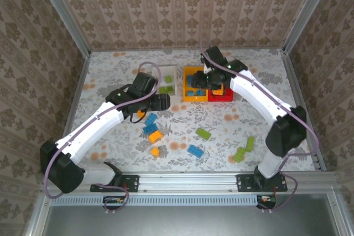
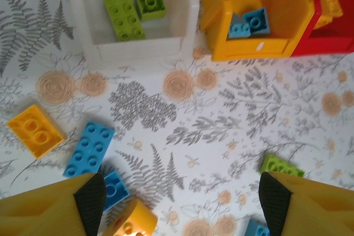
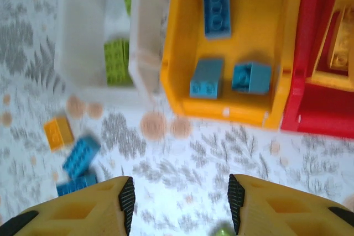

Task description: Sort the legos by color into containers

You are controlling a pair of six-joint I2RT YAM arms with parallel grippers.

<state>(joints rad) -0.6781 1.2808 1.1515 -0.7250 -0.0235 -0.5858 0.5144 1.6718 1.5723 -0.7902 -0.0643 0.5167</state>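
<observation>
Arms extended; left tool (image 2: 182,200) spread over loose legos (image 2: 88,148), right tool (image 3: 181,205) spread before yellow bin (image 3: 202,109).

White arms (image 1: 94,122) with black joints (image 1: 62,171), lilac cables (image 1: 148,64) and yellow, black-padded hands (image 2: 182,198).

Beige damask wallpaper covers the three walls (image 1: 182,4) around the bench (image 1: 110,67), with metal posts (image 1: 61,12) at its far corners. The bench top is pale, printed with grey ferns and orange flowers, and a metal rail (image 1: 188,181) lines its near edge. Light is soft and even.
</observation>
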